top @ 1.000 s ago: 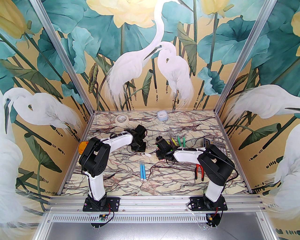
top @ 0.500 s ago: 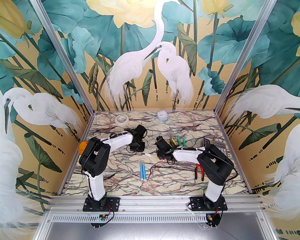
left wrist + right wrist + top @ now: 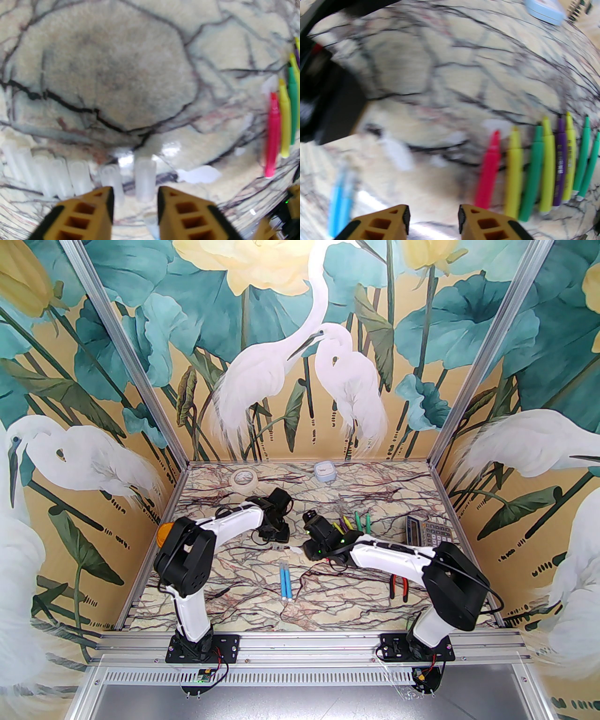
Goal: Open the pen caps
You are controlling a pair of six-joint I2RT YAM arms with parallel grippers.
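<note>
Left pincer (image 3: 135,195), jaws moderately parted and empty, low over the bench (image 3: 105,70). A row of clear pen caps (image 3: 145,179) lies on the bench just ahead of it, off their pens. Right pincer (image 3: 433,212), likewise parted and empty, near a side-by-side row of uncapped markers (image 3: 535,168): pink, yellow, green, purple. Two blue markers (image 3: 286,581) lie apart, nearer the arm bases.

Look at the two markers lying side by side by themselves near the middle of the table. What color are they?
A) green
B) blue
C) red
B: in the top view the two markers lying together on the table, apart from the colorful row, both have blue barrels.
</note>
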